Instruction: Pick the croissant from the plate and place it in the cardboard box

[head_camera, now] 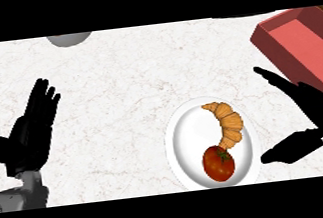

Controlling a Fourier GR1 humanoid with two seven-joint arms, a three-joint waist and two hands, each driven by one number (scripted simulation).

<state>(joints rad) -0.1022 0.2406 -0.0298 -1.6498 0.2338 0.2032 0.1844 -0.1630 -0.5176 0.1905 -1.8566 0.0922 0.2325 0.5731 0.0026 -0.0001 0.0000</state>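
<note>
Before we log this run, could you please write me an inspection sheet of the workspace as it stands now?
Surface: white marbled counter, with a brown strip at its far left edge.
Job's things: croissant lies on the white plate; the red-sided cardboard box stands at the right, open on top.
Clutter: tomato shares the plate, touching the croissant's near end; a grey object sits at the far edge, cut off.
Hands: left hand open, resting at the left; right hand open, between plate and box, holding nothing.
Cables: nothing seen.
Surroundings: nothing seen.
</note>
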